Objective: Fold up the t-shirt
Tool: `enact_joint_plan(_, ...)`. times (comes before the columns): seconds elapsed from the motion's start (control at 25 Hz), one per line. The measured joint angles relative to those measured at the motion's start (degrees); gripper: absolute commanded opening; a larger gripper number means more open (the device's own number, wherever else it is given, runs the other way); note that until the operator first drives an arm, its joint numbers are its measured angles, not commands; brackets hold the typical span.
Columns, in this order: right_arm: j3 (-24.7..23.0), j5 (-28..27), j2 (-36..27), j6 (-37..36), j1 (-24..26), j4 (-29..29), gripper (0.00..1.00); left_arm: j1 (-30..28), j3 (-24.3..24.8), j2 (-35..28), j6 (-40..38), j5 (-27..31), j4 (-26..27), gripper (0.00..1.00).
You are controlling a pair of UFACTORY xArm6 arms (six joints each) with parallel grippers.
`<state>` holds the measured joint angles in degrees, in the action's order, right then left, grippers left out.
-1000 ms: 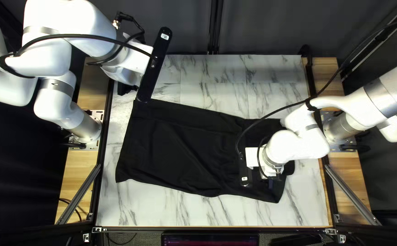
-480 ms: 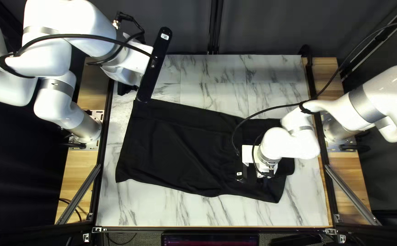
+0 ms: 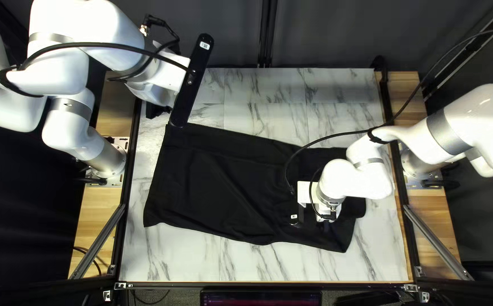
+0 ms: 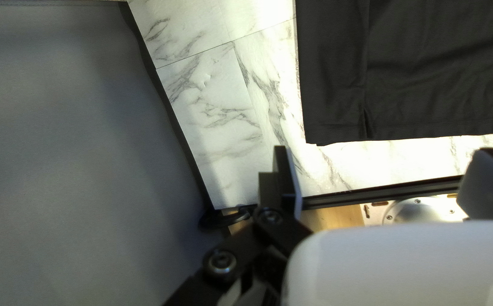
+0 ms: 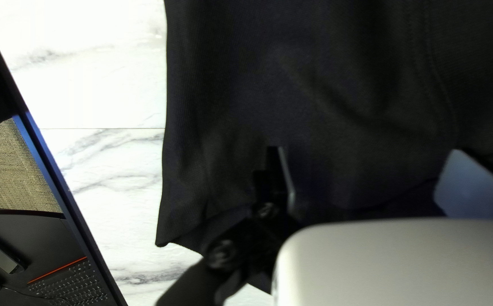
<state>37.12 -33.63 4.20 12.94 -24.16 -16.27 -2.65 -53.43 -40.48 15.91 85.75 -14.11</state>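
T-shirt [image 3: 212, 181] lies flat across the counter [image 3: 269, 266]. Left jaws: spread, beyond its corner. Right jaws: spread, above the cloth. Recommended: level the right jaws, descend gently at the edge, pinch every layer, avoid dragging.

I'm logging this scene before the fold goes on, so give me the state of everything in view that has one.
T-shirt: laid out on the table, mostly flat with light wrinkles, held by neither gripper.
Left gripper: open, holding nothing.
Right gripper: open, over the shirt, not gripping it.
Screen at the table's near edge: lit.
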Motion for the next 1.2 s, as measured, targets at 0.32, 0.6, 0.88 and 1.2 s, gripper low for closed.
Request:
enact_joint_plan(0.32,2.7,-4.3,-1.8,6.4,-1.1,5.3,0.12,0.0,0.0,0.0,0.0,0.0,0.0,1.00)
enact_joint_plan(0.6,3.9,-6.4,-3.1,10.5,-2.5,7.9,0.00,0.0,0.0,0.0,0.0,0.0,0.0,1.00)
enact_joint_plan(0.88,4.3,-8.8,-5.1,12.9,-2.3,10.2,0.00,0.0,0.0,0.0,0.0,0.0,0.0,1.00)
enact_joint_plan(1.2,6.5,-12.6,-7.7,15.6,-0.9,13.7,0.00,0.0,0.0,0.0,0.0,0.0,0.0,1.00)
